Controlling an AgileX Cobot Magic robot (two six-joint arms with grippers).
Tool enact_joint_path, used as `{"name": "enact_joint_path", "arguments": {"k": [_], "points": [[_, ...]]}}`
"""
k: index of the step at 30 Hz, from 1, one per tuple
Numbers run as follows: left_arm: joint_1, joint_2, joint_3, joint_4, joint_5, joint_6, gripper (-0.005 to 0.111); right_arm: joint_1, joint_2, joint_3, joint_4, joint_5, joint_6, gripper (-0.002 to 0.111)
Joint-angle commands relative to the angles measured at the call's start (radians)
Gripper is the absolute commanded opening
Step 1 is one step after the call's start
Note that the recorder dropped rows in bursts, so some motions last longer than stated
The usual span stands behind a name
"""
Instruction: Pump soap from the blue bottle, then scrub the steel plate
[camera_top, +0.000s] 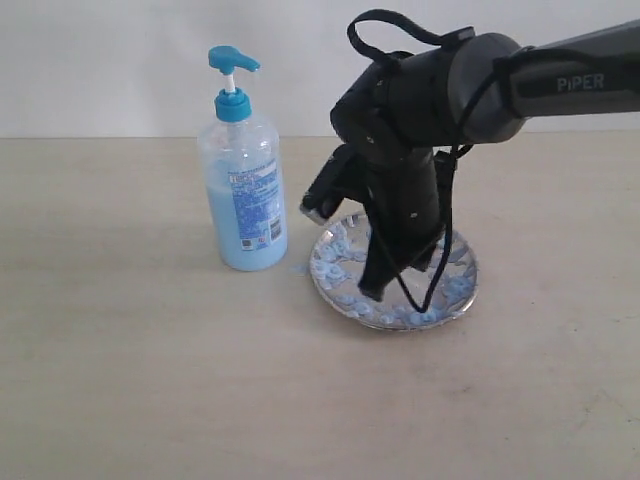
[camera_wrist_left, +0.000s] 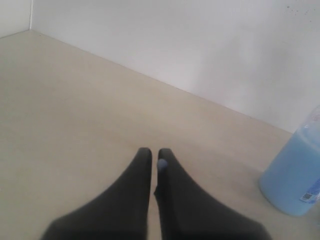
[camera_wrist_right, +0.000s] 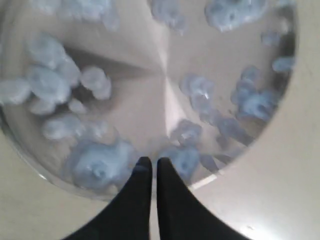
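Observation:
The blue bottle (camera_top: 241, 190) stands upright on the table, its pump head (camera_top: 232, 62) pointing right and light blue soap (camera_top: 224, 225) filling its lower part. Just right of it lies the steel plate (camera_top: 463, 285), dotted with pale blue blobs (camera_top: 335, 270). My right gripper (camera_top: 372, 291) points down over the plate. In the right wrist view its shut fingertips (camera_wrist_right: 150, 162) show by the rim, above foamy blobs (camera_wrist_right: 97, 162) on the plate (camera_wrist_right: 145, 90). My left gripper (camera_wrist_left: 154, 152) is shut and empty over bare table, with the bottle (camera_wrist_left: 295, 175) off to one side; a small bluish speck sits on one finger (camera_wrist_left: 162, 163).
A pale wall (camera_top: 120, 60) runs behind the light wooden table (camera_top: 150, 380). A black cable (camera_top: 440, 250) loops down from the right arm (camera_top: 560, 85) over the plate. The left arm is out of the exterior view.

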Motion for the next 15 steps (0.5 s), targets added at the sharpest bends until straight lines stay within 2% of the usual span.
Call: {"name": "enact_joint_path", "arguments": {"k": [1,3,5,7,10,12,15], "points": [[-0.005,0.005,0.003,-0.001,-0.003,0.004,0.004,-0.036,-0.022,-0.003,-0.395,0.090,0.409,0.000],[-0.005,0.005,0.003,-0.001,-0.003,0.004,0.004,-0.036,-0.084,0.005,-0.470,0.163,0.690,0.000],[-0.005,0.005,0.003,-0.001,-0.003,0.004,0.004,-0.033,-0.215,0.051,-0.464,0.129,0.761,0.000],[-0.005,0.005,0.003,-0.001,-0.003,0.004,0.004,-0.017,-0.427,0.158,-0.468,-0.049,0.835,0.000],[-0.005,0.005,0.003,-0.001,-0.003,0.004,0.004,-0.009,-0.743,0.370,-0.521,-0.449,0.819,0.000],[-0.005,0.005,0.003,-0.001,-0.003,0.004,0.004,-0.023,-0.947,0.518,-0.578,-0.638,0.812,0.000],[-0.005,0.005,0.003,-0.001,-0.003,0.004,0.004,-0.049,-1.182,0.738,-0.572,-0.743,0.826,0.000]]}}
